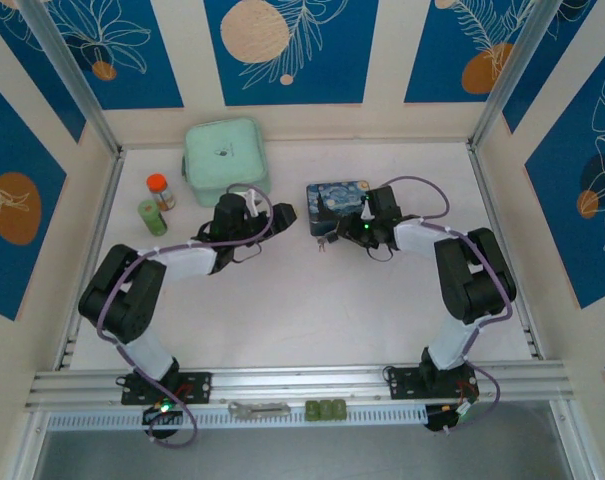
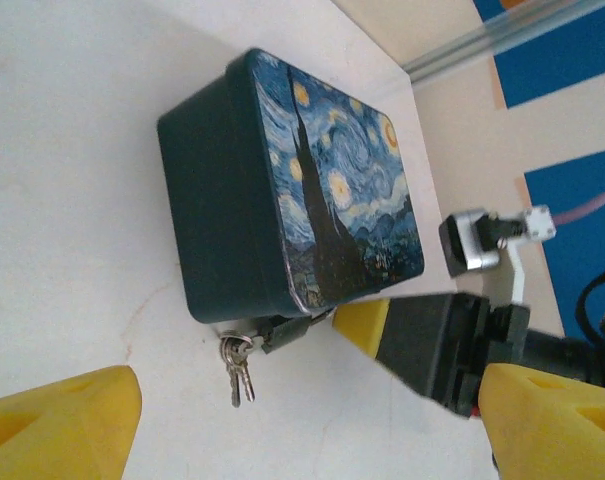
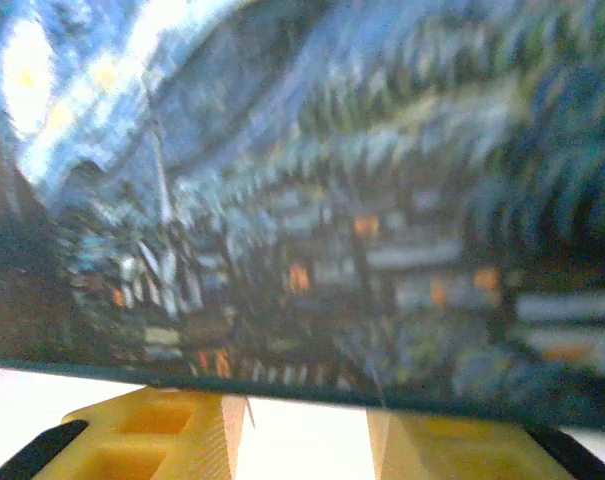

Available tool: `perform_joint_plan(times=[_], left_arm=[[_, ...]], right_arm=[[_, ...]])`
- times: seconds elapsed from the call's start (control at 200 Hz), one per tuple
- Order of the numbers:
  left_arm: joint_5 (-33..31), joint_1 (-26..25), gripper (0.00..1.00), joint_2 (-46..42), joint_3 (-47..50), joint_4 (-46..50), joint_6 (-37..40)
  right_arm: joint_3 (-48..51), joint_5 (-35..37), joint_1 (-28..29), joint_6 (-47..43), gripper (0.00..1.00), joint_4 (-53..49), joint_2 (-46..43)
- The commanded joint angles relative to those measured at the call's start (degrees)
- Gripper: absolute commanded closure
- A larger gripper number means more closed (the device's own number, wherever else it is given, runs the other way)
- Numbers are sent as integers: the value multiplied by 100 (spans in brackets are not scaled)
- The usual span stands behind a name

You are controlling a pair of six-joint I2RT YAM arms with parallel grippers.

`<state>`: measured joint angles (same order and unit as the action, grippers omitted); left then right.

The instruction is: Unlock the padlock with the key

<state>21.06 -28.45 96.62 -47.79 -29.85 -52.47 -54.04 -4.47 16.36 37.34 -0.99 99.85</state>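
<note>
The blue-and-yellow painted tin box [image 1: 337,203] [image 2: 292,180] [image 3: 312,200] lies on the white table. The small dark padlock [image 2: 287,331] hangs at its front edge. A ring of small silvery keys [image 2: 237,366] [image 1: 325,241] lies on the table at the padlock's end. My left gripper [image 2: 312,430] [image 1: 282,215] is open wide, a short way left of the box and facing the padlock. My right gripper [image 3: 307,440] [image 1: 357,230] sits low against the box's front edge, just right of the padlock. Its fingers [image 2: 362,325] stand apart, with bare table between them.
A mint green lidded box [image 1: 222,160] stands at the back left. An orange-capped bottle [image 1: 160,190] and a green bottle [image 1: 152,217] stand beside it. Small metal and green parts [image 1: 325,410] lie on the rail at the near edge.
</note>
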Motion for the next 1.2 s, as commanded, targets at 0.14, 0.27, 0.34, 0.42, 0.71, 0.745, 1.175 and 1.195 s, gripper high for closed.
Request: perform_joint_plan(times=[0.14,0.27,0.34,0.42,0.71,0.745,1.175,1.195], left_arm=[[74,-461,14,410,-29,-295,44],[64,-615,14,639,-256,-296,35],[65,-686,14,772,-385,-277,26],[13,-754,15,910,-498,-268,27],[-67,-818,16,1297,-876,-235,10],[-92,-819,16,1351,-921,-219,21],[-137,-820,16,1651,-1164,-337,-79],[-142,-820,16,1657,-1159,-343,-85]], right_arm=[[250,-1244,-407,-599,66,823,-3],[291,-1475,-435,-656,67,1000,151],[297,-1531,-431,-662,69,1056,231],[320,-1522,-438,-642,70,1157,317],[236,-1590,-419,-614,76,1216,524],[236,-1589,-413,-613,76,1201,535],[161,-1235,-225,-538,77,1507,777],[163,-1221,-222,-523,77,1537,781]])
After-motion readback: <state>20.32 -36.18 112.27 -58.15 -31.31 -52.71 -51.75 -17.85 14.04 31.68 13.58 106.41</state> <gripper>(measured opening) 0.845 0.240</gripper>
